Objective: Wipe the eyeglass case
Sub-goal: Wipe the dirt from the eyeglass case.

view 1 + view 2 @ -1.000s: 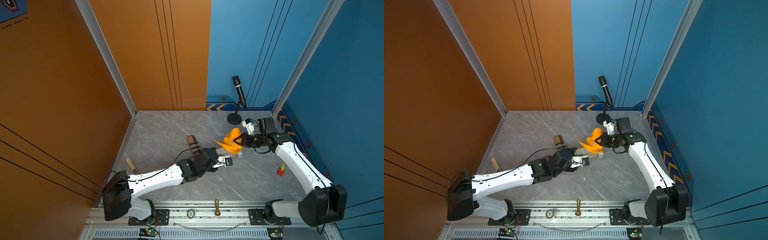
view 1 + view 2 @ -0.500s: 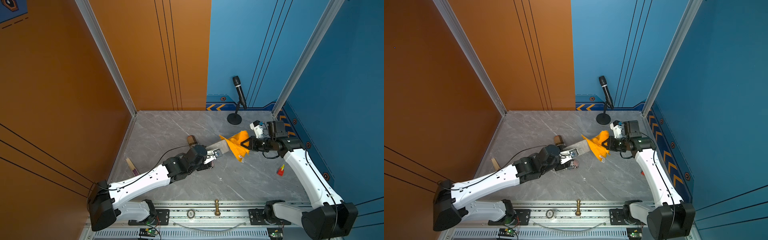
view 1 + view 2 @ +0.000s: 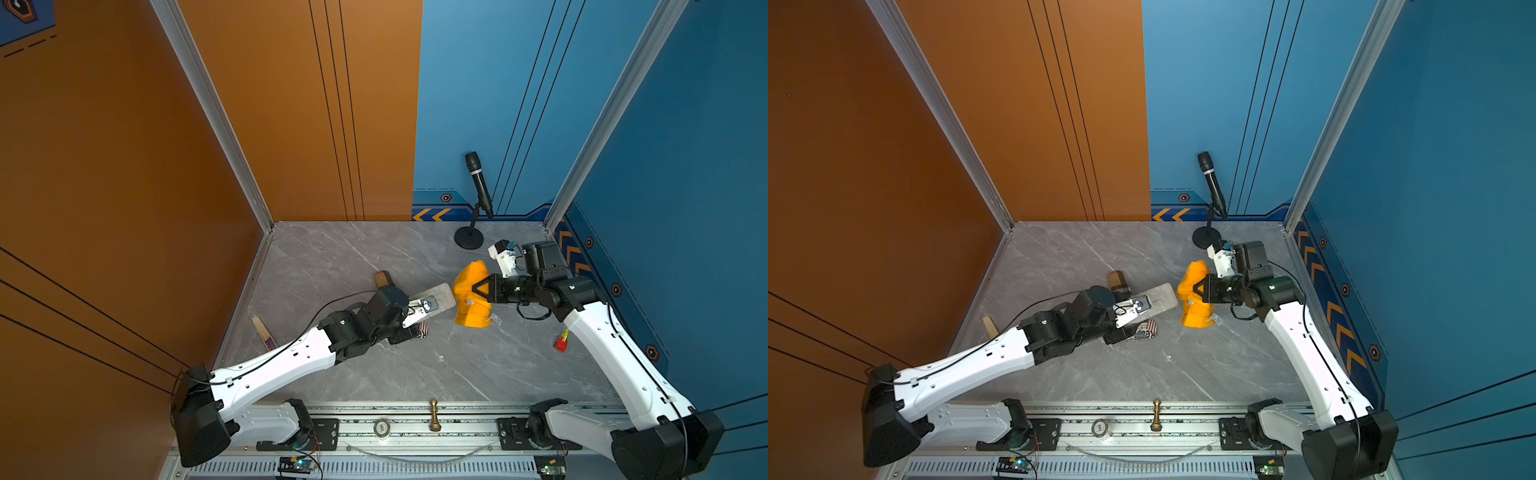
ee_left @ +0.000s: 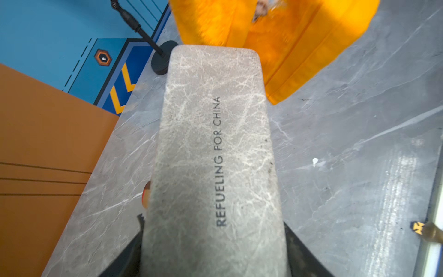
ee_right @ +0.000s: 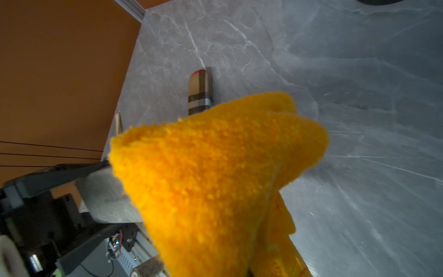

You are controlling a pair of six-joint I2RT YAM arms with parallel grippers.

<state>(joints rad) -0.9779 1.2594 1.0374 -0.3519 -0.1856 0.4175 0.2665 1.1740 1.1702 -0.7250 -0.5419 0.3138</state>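
Note:
The grey marbled eyeglass case (image 4: pixel 211 144), printed with "REFUELING FOR CHINA", sticks out from my left gripper (image 4: pixel 213 259), which is shut on its near end. In both top views the case (image 3: pixel 440 296) (image 3: pixel 1160 297) points toward the right arm, and the left gripper (image 3: pixel 417 311) holds it well above the table. My right gripper (image 3: pixel 482 289) (image 3: pixel 1202 291) is shut on a bunched orange cloth (image 3: pixel 471 295) (image 5: pixel 215 179). The cloth (image 4: pixel 275 36) hangs at the case's far end and hides the right fingers only in the right wrist view.
A brown banded cylinder (image 3: pixel 383 279) lies just behind the left wrist. A striped item (image 3: pixel 1144 330) lies under that wrist. A microphone stand (image 3: pixel 469 239) is at the back. A wooden stick (image 3: pixel 262 332) lies far left, a red item (image 3: pixel 561 341) far right.
A second ago the cloth lay over the case. The left arm has pulled the case back leftward and the right gripper has drawn the cloth off to the case's far end.

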